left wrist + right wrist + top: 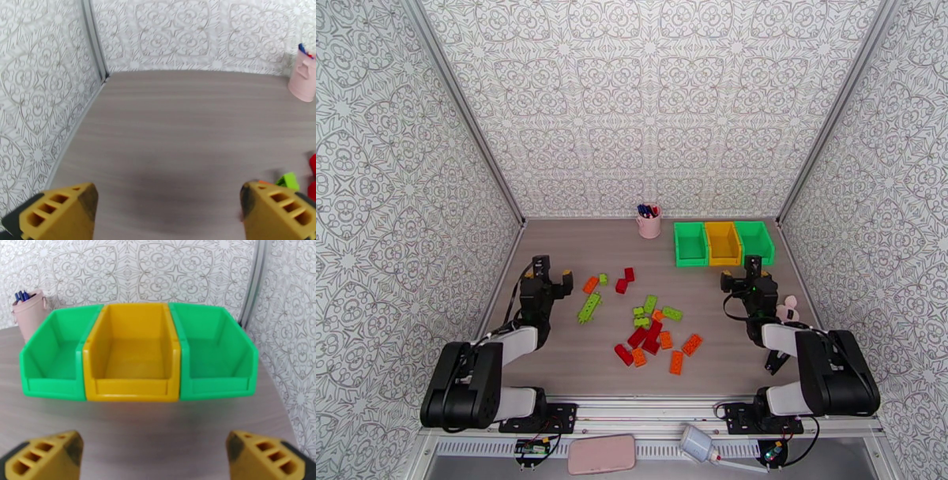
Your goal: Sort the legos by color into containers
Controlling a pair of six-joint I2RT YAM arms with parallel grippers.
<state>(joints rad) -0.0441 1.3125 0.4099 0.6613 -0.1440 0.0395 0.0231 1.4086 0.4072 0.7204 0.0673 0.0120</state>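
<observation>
— How did the legos look?

— The legos (652,330) were small studded bricks in red, orange and light green, some short, some long. They lay scattered on the table (711,312) between my two arms. Most sat in a loose huddle near the middle. A long green brick (589,308) lay apart to the left, at a slant, with a few short ones just beyond it.

— And the containers?

— The containers (724,261) stood in a touching row at the far right, near the back wall: green, yellow-orange, green. A pink pen cup (649,224) stood just left of them.

— Your jaws?

— My left gripper (168,205) was spread wide over bare table, with a small green brick (288,181) near its right finger. My right gripper (154,449) was spread wide too, holding nothing, and faced the yellow-orange bin (132,388).
</observation>
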